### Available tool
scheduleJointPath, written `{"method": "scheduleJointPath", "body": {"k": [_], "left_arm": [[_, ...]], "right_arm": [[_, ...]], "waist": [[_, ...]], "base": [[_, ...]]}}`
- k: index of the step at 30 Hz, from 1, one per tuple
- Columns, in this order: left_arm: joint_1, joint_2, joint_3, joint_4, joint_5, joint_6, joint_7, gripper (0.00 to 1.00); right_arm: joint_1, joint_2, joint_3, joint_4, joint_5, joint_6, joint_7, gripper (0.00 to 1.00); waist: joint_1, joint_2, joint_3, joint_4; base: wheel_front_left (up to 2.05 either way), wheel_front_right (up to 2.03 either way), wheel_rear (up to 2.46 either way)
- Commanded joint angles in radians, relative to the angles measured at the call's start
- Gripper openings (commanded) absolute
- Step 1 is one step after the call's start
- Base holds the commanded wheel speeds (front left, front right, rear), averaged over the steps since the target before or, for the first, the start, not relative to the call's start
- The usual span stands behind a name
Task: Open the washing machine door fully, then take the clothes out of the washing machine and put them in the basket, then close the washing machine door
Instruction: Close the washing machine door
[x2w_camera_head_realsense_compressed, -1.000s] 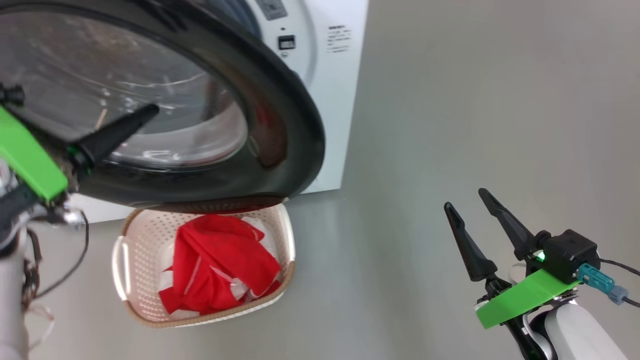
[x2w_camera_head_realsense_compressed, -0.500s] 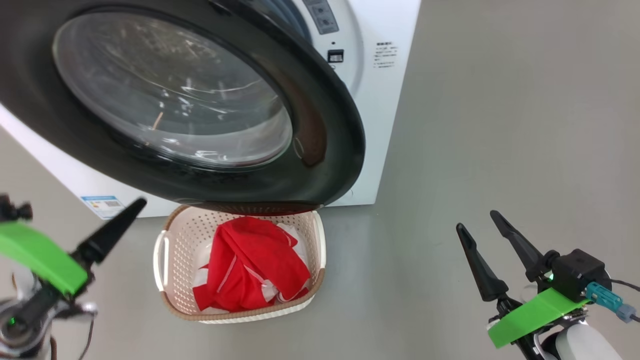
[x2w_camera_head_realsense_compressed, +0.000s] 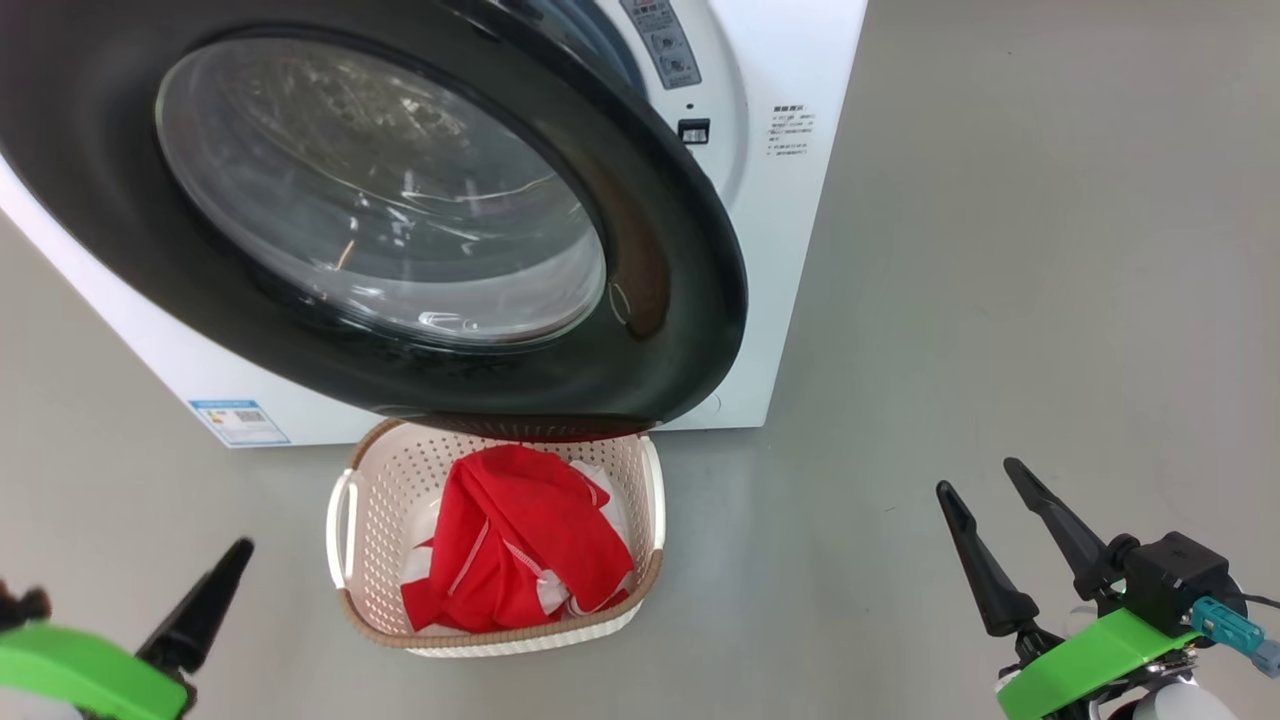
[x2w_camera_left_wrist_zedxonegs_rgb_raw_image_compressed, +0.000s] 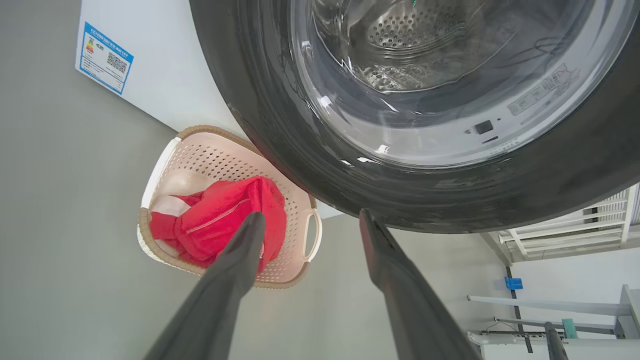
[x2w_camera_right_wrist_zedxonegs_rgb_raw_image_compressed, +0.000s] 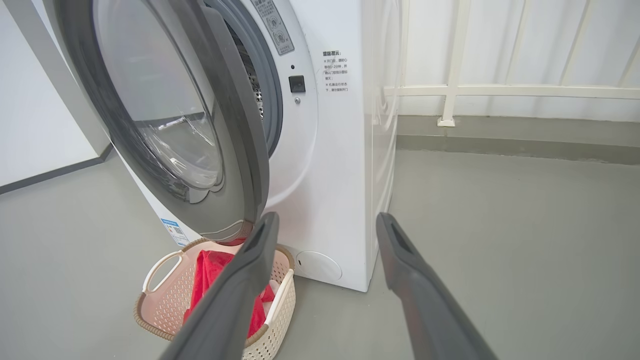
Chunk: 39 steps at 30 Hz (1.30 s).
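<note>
Both grippers are empty. Left gripper (x2w_camera_left_wrist_zedxonegs_rgb_raw_image_compressed: 310, 214): fingers spread wide, nothing between them. Right gripper (x2w_camera_head_realsense_compressed: 977, 477): the same.

The clothes (x2w_camera_head_realsense_compressed: 520, 545) lie in the basket (x2w_camera_head_realsense_compressed: 345, 520), just ahead of the left fingers and well off to the left of the right ones. The washing machine door (x2w_camera_head_realsense_compressed: 690, 300) hangs above and beyond both pairs of fingertips, and neither touches it. In the right wrist view it stands ajar, with a gap to the front of the washing machine (x2w_camera_head_realsense_compressed: 800, 250).

Risks (judgement):
- The door stays unlatched if the push is light or lands near the hinge side, which leaves the last step undone.
- The bulging glass is glossy, so a fingertip set there likely skids. The black ring looks safer.
- The basket sits under the door's lower edge, and I cannot tell the clearance. A low left finger could knock the basket or snag the red fabric.

Versus one second ago: the head camera has moved and the whole view is shifted. Even so, the left finger then lay across the door glass. It now sits low, below the door and beside the basket. The right fingers keep the same spread. Clothes and basket look unchanged. Whether the door angle has changed, I cannot tell.
</note>
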Motion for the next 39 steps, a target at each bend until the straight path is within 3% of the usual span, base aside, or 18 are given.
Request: {"method": "scheduleJointPath", "body": {"k": [1,12,18,23,27,34,39], "left_arm": [[-0.008,0.039,0.033,-0.012,0.003,-0.01,-0.035,1.0],[0.06,0.024,-0.079,0.034,0.086,-0.01,-0.327,1.0],[0.062,0.033,-0.159,0.073,0.182,-0.01,-0.512,1.0],[0.045,0.035,-0.189,0.109,0.286,-0.01,-0.566,1.0],[0.034,0.005,-0.118,0.098,0.421,-0.01,-0.572,1.0],[0.085,-0.102,0.059,-0.002,0.725,-0.01,-0.572,1.0],[0.122,-0.166,0.125,-0.06,0.888,-0.01,-0.572,1.0]], "right_arm": [[0.009,-0.018,0.016,-0.023,0.016,0.002,-0.005,1.0],[0.043,-0.021,-0.003,-0.024,0.02,0.002,-0.005,1.0],[0.057,-0.018,-0.016,-0.027,0.021,0.002,-0.005,1.0],[0.064,-0.014,-0.027,-0.029,0.021,0.002,-0.005,1.0],[0.07,-0.01,-0.041,-0.032,0.019,0.002,-0.005,1.0],[0.077,-0.004,-0.051,-0.034,0.016,0.002,-0.005,1.0],[0.078,-0.003,-0.055,-0.036,0.015,0.002,-0.005,1.0]], "waist": [[0.0,0.0,-0.005,-0.006],[0.0,0.0,-0.023,-0.043],[0.0,0.0,-0.03,-0.058],[0.0,0.0,-0.027,-0.061],[0.0,0.0,-0.026,-0.059],[0.0,0.0,-0.03,-0.059],[0.0,0.0,-0.034,-0.058]], "base": [[0.0,0.0,0.0],[0.0,0.0,0.0],[0.0,0.0,0.0],[0.0,0.0,0.0],[0.0,0.0,0.0],[0.0,0.0,0.0],[0.0,0.0,0.0]]}}
